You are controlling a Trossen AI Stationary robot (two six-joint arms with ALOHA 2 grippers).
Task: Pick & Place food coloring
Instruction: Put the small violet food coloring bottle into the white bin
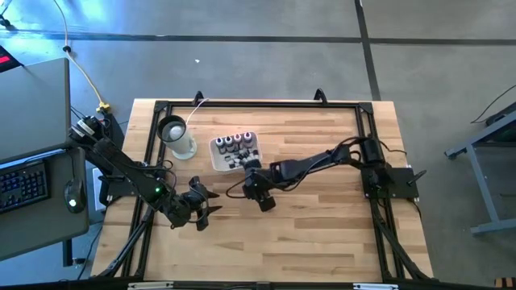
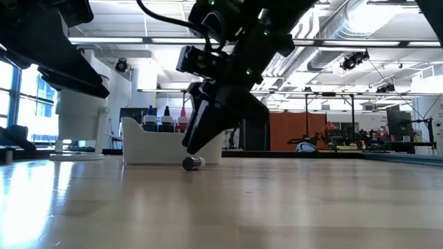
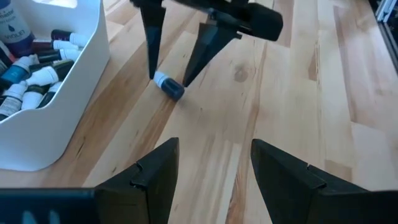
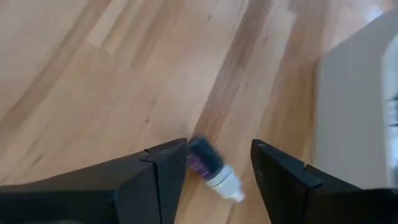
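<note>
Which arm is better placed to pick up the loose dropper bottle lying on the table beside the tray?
The right. Its open claw hangs directly over the dropper bottle, one finger on each side, beside the white tray. The left claw is open too, but sits off to the left, only facing the bottle.

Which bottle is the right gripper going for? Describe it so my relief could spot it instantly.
Start at the white tray full of small bottles near the table's middle. On the bare wood beside it, between the open fingers of the right gripper, lies one dropper bottle. Unlike the others, it is outside the tray, alone on its side, dark-bodied with a white cap.
</note>
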